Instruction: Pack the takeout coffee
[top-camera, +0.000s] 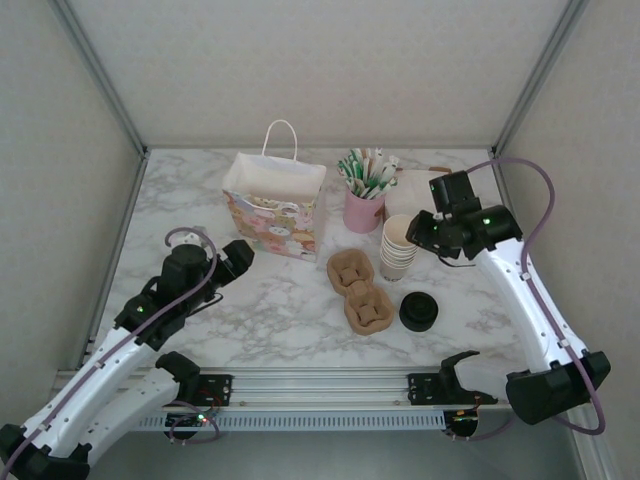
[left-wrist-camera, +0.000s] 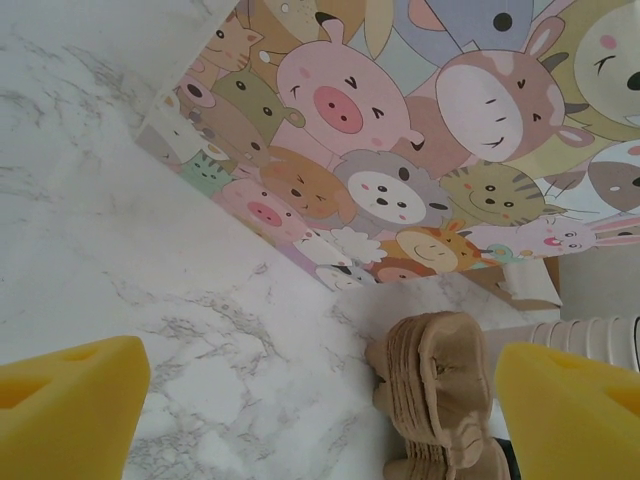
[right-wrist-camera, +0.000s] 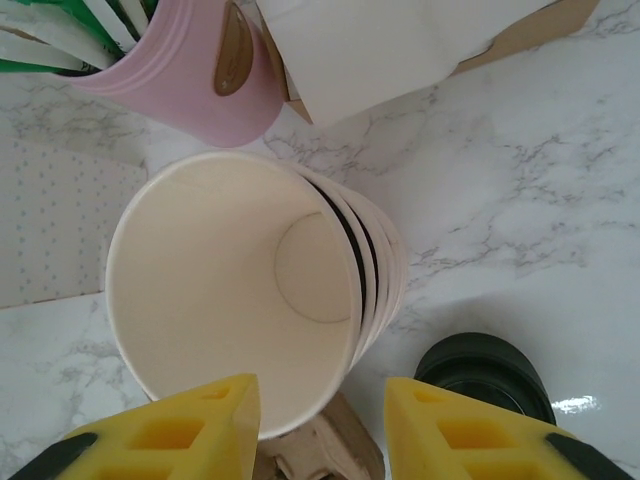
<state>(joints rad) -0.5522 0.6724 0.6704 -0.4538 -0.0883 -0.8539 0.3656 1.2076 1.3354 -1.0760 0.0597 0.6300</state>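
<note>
Two right fingers (right-wrist-camera: 170, 435) stand half closed astride the near rim of the top cup (right-wrist-camera: 230, 300), one over its open mouth, the other outside its wall. A sliver of gap shows beside the outer finger, so they have no firm hold. That cup is lidless and tops a stack of cream cups. Just beside the outer finger sits a short pile of black lids (right-wrist-camera: 485, 370). Beyond the cup from the fingers stands a pink cup (right-wrist-camera: 180, 85) of straws.

The left fingers (left-wrist-camera: 70, 410) are spread wide over the table (left-wrist-camera: 120, 220) with nothing between them. Ahead of them lie brown cup carriers (left-wrist-camera: 440, 390) and a cartoon-animal bag (left-wrist-camera: 420, 130).

The top view adds that the bag stands upright with its mouth open, and that the carriers lie between the two pairs of fingers. The right wrist view shows the cup's bare, empty bottom.
</note>
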